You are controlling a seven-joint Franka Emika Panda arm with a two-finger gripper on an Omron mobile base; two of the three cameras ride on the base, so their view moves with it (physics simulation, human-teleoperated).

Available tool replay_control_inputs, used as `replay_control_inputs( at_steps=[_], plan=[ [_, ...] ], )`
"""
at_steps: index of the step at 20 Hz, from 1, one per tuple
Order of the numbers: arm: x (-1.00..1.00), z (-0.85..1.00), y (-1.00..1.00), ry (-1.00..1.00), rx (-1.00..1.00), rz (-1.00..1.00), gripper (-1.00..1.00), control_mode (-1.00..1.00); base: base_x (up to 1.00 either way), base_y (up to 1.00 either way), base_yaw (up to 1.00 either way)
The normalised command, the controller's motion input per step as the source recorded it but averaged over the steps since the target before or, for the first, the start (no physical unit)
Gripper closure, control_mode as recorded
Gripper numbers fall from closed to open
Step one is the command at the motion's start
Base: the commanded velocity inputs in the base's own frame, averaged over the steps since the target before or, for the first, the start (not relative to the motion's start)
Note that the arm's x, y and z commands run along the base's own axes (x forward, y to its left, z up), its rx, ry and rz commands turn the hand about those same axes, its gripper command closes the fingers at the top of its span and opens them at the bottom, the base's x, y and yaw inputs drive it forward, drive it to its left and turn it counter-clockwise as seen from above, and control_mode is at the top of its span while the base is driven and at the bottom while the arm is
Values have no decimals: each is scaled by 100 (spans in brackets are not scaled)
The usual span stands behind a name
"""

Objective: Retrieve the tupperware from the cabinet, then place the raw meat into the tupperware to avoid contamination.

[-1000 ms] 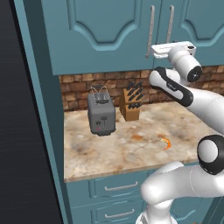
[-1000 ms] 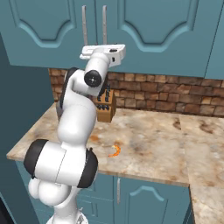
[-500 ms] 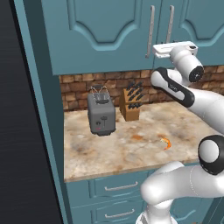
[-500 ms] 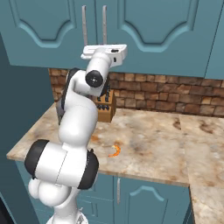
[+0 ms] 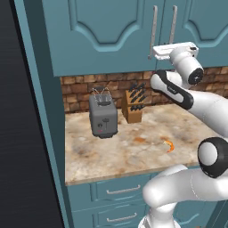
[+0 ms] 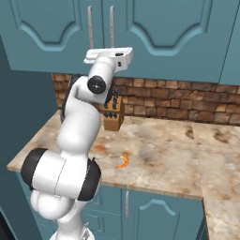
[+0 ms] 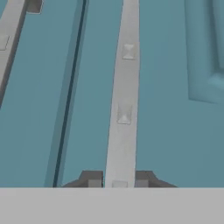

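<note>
matt teal painted cabinet (image 5: 111,31) doors, brushed silver metal bar handle (image 7: 124,96), mottled polished stone desk (image 5: 129,147), rough brick backsplash (image 6: 187,105), matt grey toaster (image 5: 103,116), wooden knife block (image 5: 132,111)

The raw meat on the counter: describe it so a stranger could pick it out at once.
Start at the teal cabinet, then drop to the marbled beige counter below it. The raw meat lies alone near the counter's front edge. It is the small orange curved piece, flat on the stone, unlike the upright grey toaster and wooden knife block by the brick wall.
</note>
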Motion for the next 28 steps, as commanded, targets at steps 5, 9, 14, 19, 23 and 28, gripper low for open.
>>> replay_control_inputs(
  at_steps=[5,9,14,19,23,28],
  plan=[
    [-7,0,12,6,-1,0,100,-100,0,0,0],
    [-43,0,-18,7,0,-1,100,-100,0,0,0],
    [-61,0,-40,5,0,-2,100,-100,0,0,0],
    [-62,0,-55,4,0,-3,100,-100,0,0,0],
    [-59,0,-67,6,0,-5,100,-100,0,0,0],
    [-57,0,-77,9,0,-7,100,-100,0,0,0]
  ],
)
